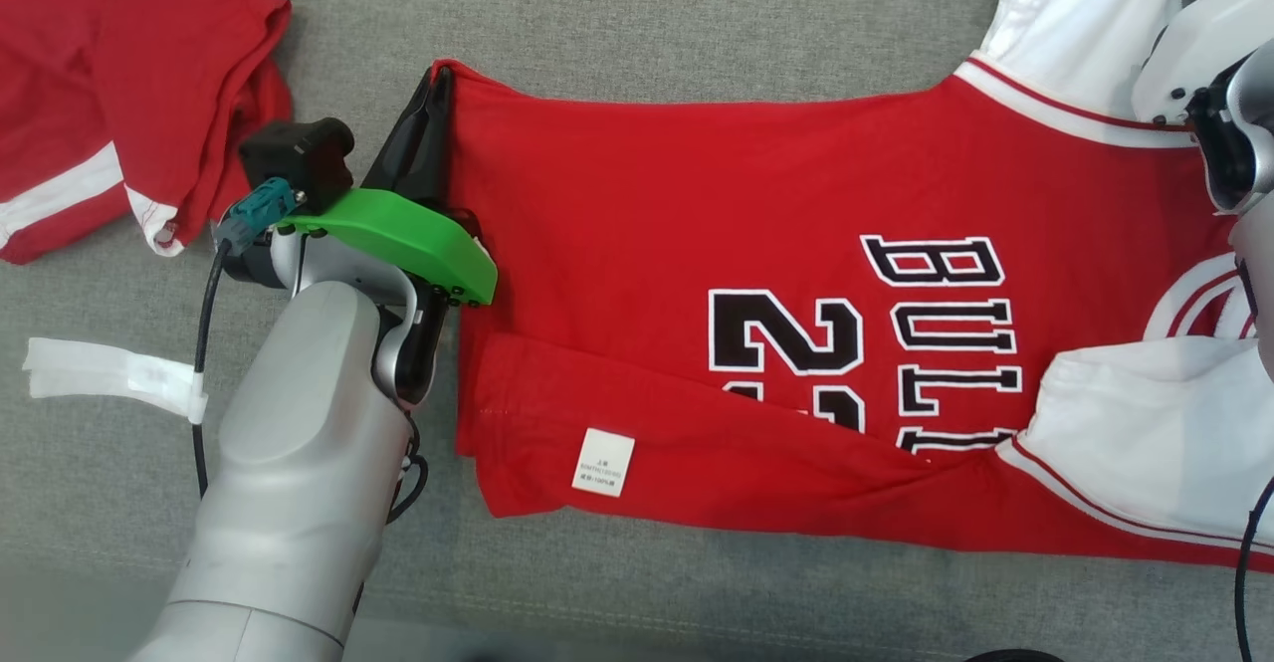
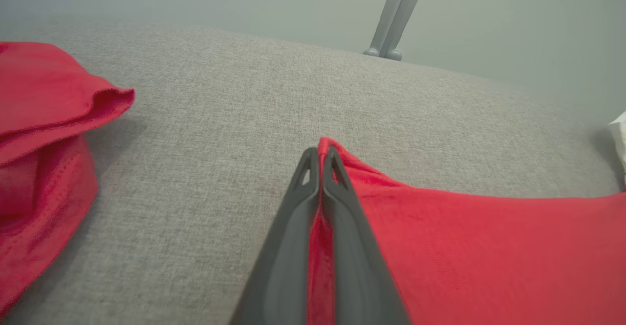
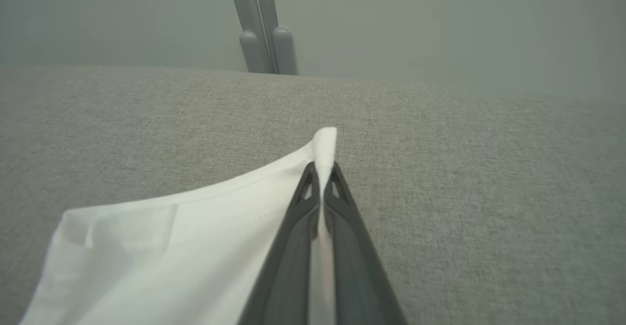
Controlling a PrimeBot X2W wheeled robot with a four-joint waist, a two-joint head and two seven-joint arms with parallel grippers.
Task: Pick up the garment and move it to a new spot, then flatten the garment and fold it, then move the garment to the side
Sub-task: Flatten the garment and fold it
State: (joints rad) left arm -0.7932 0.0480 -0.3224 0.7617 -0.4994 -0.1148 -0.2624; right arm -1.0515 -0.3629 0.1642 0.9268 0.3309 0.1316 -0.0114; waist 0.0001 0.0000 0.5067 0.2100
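Jersey [image 1: 697, 244] lies spread on the grey cushion [image 1: 697, 15], across the middle of my head view, red with white sleeves. My left gripper [image 2: 320, 151] is clenched on its far red corner, the cloth pinched between the fingers. My right gripper [image 3: 323, 166] is clenched on a white hem edge that pokes out past the tips. It seems to be the jersey's far sleeve, though my own pale wrist [image 1: 1209, 55] covers that spot from above.

A second red garment [image 1: 129, 75] with a white stripe lies crumpled near my left gripper, apart from the jersey, with bare cushion between them. A strip of white tape [image 1: 109, 378] sits on the cushion beside my left forearm [image 1: 299, 463]. Beyond the cushion's far edge stands a grey post [image 2: 396, 17].

The jersey's near edge is folded up over its front, with a white label [image 1: 603, 462] showing on the flap. That flap hides the lower part of the black number and lettering. My green bracket [image 1: 418, 239] and forearm cover part of the jersey's left edge, and its right side runs out of frame. The label's print is too small to read.
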